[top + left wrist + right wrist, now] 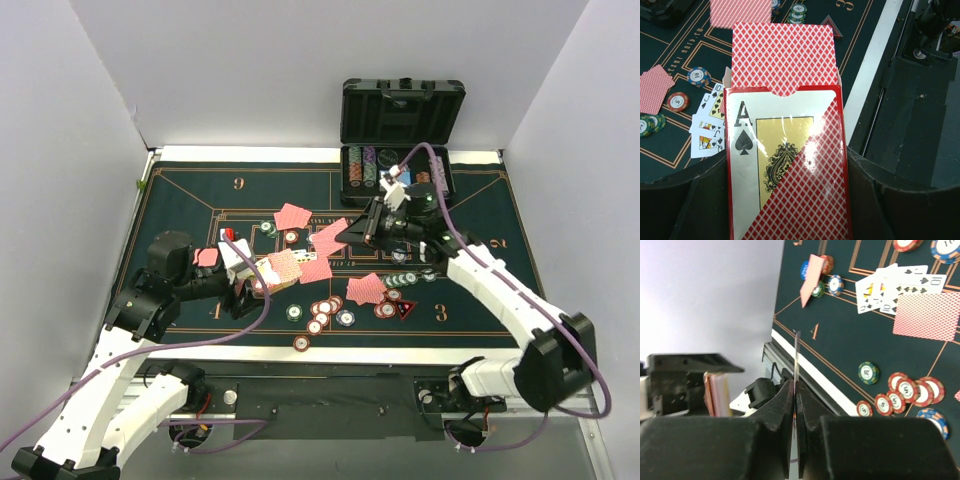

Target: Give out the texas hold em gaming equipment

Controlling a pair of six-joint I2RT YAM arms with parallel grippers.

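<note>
**Both grippers gripping: box on the left, one card on the right**

At the left of the green mat (180, 200), a red-backed card (207, 257) sits close beside the left arm. The left gripper (245, 282) is over the mat's left half. Its fingers (685, 200) are spread to a middling width and clamp the sides of a card box (787, 170). The box front shows an ace of spades. A stack of red-backed cards (782, 55) sticks out of its open top.

Just left of the box in the left wrist view, a few face-up cards (707, 125) lie fanned on the mat, a jack and a ten of spades among them.

In the middle of the mat, more face-down cards (293, 216) lie scattered. Striped chips (322, 310) lie clustered towards the near edge. One chip (301, 343) lies at the near border of the mat.

Right of centre, the right gripper (352, 232) points left towards the box. Its fingers (777, 410) are pressed tight together on a single card (796, 355), seen edge-on and standing upright in the right wrist view.

At the far right edge of the mat, an open black case (400, 110) holds rows of chips.
</note>
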